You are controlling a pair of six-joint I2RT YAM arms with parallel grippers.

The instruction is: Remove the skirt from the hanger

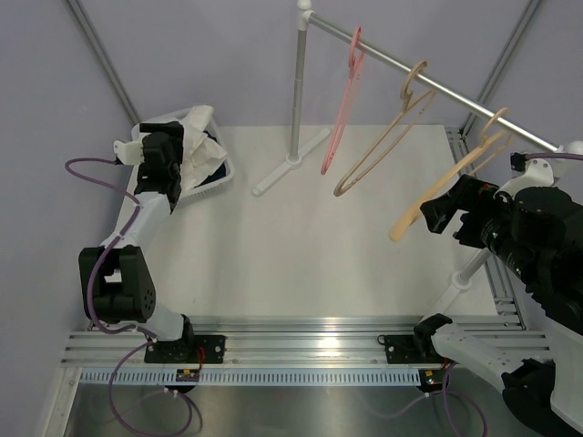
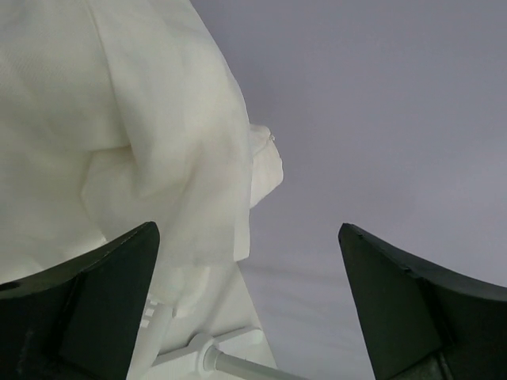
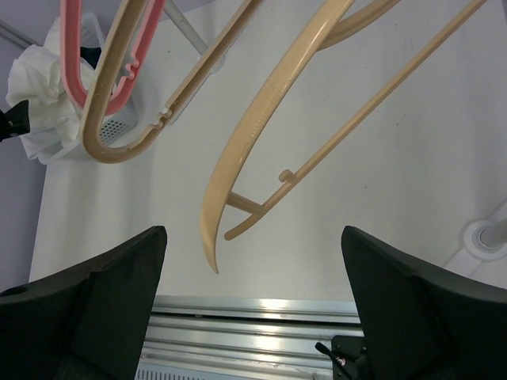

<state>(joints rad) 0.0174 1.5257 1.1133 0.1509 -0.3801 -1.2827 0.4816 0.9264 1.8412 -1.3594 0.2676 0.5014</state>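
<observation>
- Skirt (image 1: pixel 208 146): white, bunched in the basket (image 1: pixel 217 180) at upper left of the overhead view. Off the rail (image 1: pixel 437 86), touching no hanger.
- Three hangers on the rail, upper right of the overhead view: pink hanger (image 1: pixel 342 109), tan hanger (image 1: pixel 383 137), wooden hanger (image 1: pixel 446 182). All bare, no cloth on any.
- Left fingers (image 2: pixel 95 309): spread wide, nothing between them. Placed directly over the basket. In the left wrist view, white folds across the upper left of the frame, just ahead of the left-hand finger, not pinched.
- Right fingers (image 3: pixel 87 309): spread wide, empty. At right of the overhead view, near the low tip of the wooden hanger, apart from it.
- Progress, as a judgement: removal done. Garment off its hanger, in the basket, free of both sets of fingers.
- Left to do, as a judgement: little, probably only drawing both arms back from basket and rail.
- Open point: cloth piled high above the basket rim. Cannot tell from these views whether all of it lies inside or some hangs over the far wall.
</observation>
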